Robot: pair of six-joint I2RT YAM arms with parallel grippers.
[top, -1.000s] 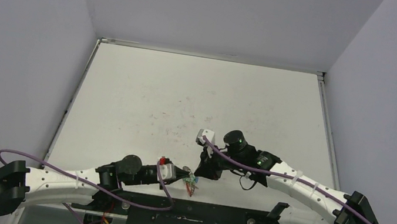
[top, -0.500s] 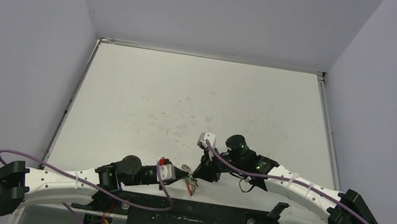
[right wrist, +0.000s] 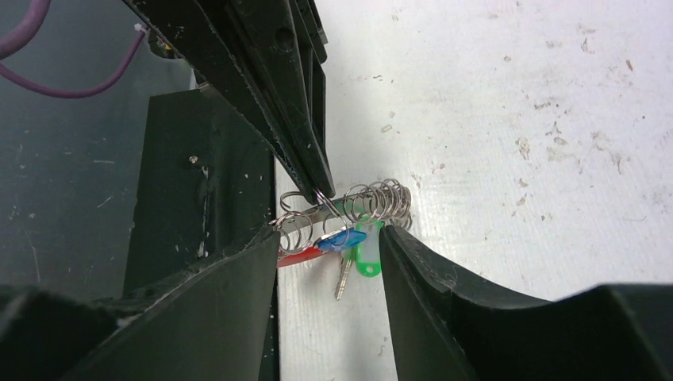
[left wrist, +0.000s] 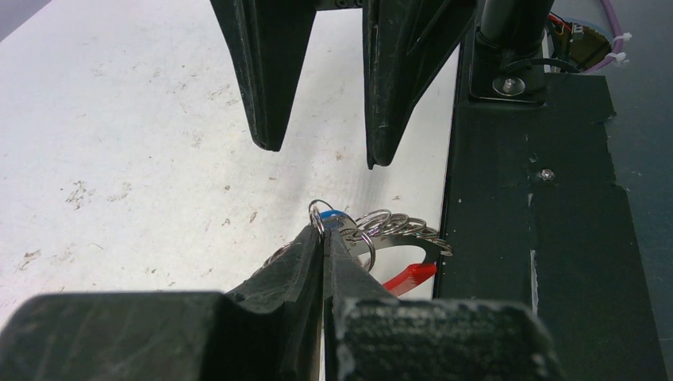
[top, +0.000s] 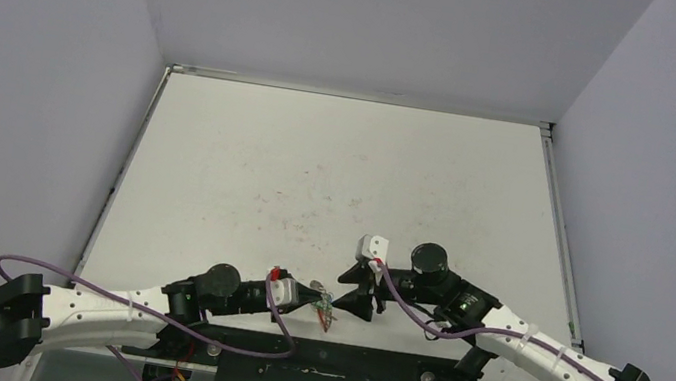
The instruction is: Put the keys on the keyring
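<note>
Silvery keyring [right wrist: 381, 202] | seemingly pinched, left tool [left wrist: 323, 230] | keys [right wrist: 363, 252] point toward right tool [left wrist: 324, 151]

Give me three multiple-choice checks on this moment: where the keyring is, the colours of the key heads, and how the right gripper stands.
1. Where is the keyring?
A: mid-table. B: at the table's near edge, by the black base plate. C: in the far left corner.
2. What colours are the heads of the keys?
A: blue and green. B: red and yellow. C: both black.
3. How does the right gripper stand?
A: shut on a key. B: shut on nothing. C: open, a finger at each side of the keys.

Answers:
1 B: the left wrist view shows it beside the plate, pinched by the shut left gripper.
2 A: the right wrist view shows a blue head and a green head.
3 C: its jaws stand well apart.
</note>
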